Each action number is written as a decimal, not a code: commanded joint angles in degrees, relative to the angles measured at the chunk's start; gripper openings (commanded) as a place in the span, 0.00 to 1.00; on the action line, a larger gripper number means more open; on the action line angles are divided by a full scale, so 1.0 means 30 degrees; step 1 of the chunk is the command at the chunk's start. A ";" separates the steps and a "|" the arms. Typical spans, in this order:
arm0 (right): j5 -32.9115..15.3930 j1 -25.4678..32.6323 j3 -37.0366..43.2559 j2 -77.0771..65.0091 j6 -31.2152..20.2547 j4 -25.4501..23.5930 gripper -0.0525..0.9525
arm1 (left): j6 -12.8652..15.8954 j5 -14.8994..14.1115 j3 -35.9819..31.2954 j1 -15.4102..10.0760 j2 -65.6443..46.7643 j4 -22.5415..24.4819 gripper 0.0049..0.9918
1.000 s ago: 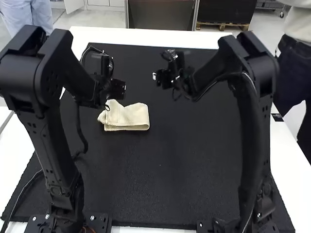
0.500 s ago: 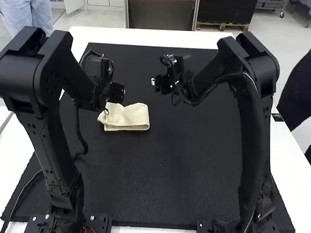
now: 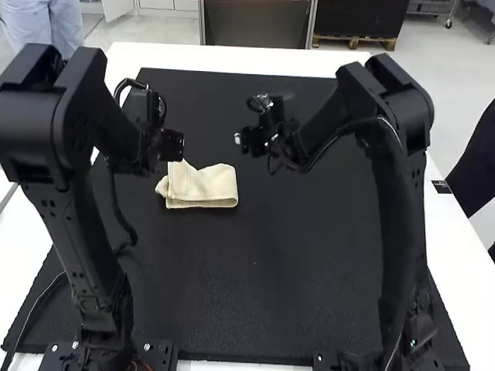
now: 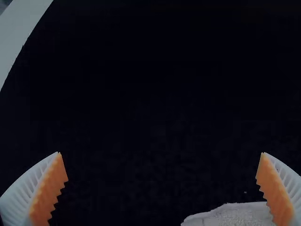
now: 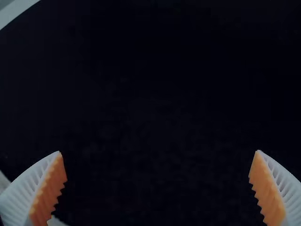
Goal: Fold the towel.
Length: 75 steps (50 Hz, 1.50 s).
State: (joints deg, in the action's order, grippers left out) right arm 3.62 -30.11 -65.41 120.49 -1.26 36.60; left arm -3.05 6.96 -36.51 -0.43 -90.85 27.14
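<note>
Cream towel, folded, is laid on the black mat's left side!
Wide open, the left claw is poised near it; spread too, the right claw is held farther off.

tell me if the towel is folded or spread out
Folded: the towel lies as a small, compact bundle with layered edges at its near side, its far left part a bit uneven.
</note>
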 commanded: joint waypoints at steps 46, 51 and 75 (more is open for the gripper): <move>-0.0005 0.5876 0.9000 -1.2828 -0.0694 -0.0217 0.94 | -0.0302 0.0433 0.1272 -0.1879 0.5615 -0.0783 0.95; 0.0054 0.6198 0.9380 -1.3971 -0.0694 -0.0715 0.94 | -0.0302 0.0433 0.1595 -0.1821 0.6113 -0.0813 0.95; 0.0523 0.7077 1.0845 -1.9977 -0.0665 -0.3674 0.94 | -0.0390 0.0463 0.2854 -0.1586 1.0390 -0.1721 0.95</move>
State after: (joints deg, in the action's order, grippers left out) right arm 4.27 -9.82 -33.78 65.58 -3.22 26.20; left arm -3.64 7.73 -29.21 -5.63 -63.61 21.98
